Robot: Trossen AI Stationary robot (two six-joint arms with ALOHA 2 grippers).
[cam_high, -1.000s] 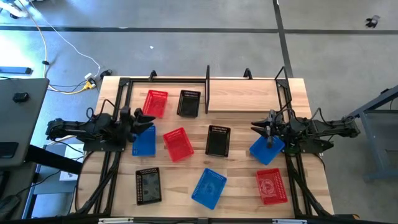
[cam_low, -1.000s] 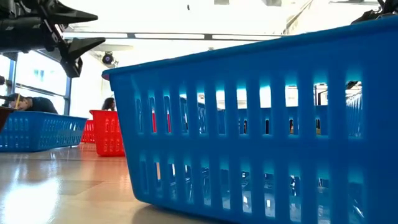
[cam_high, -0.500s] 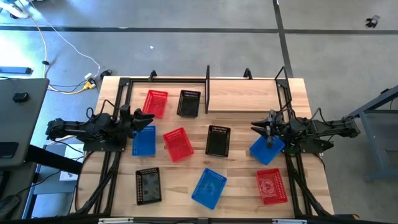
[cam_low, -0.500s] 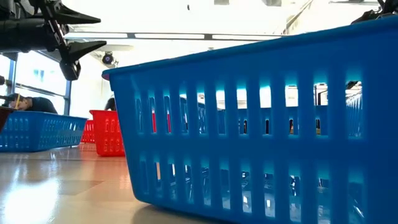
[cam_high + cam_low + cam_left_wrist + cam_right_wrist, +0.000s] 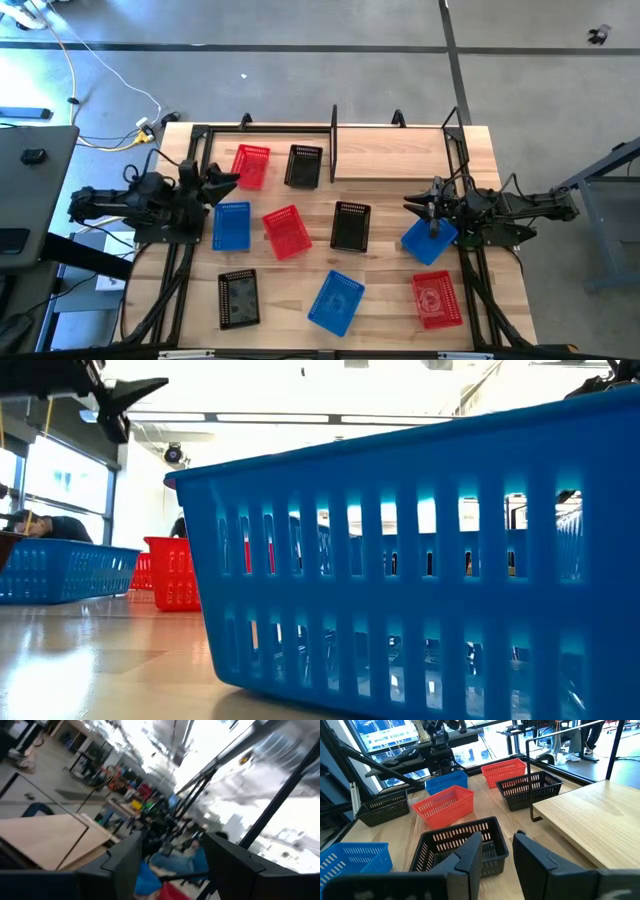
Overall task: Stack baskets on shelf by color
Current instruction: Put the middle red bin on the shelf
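Shelf (image 5: pixel 400 150) bare, sorting not begun. Left hand (image 5: pixel 222 181) open at left of frame, beside blue plastic mesh basket (image 5: pixel 231 226). Right hand (image 5: pixel 413 202) part-open, empty, hovering mid-right. Next: descend, grip rim.

Even overhead daylight on light wooden surface (image 5: pixel 400 300), shadows soft. Low view backlit, ceiling glare blown out; near blue plastic mesh basket (image 5: pixel 420 560) glows translucent. Left wrist view motion-blurred, tilted.
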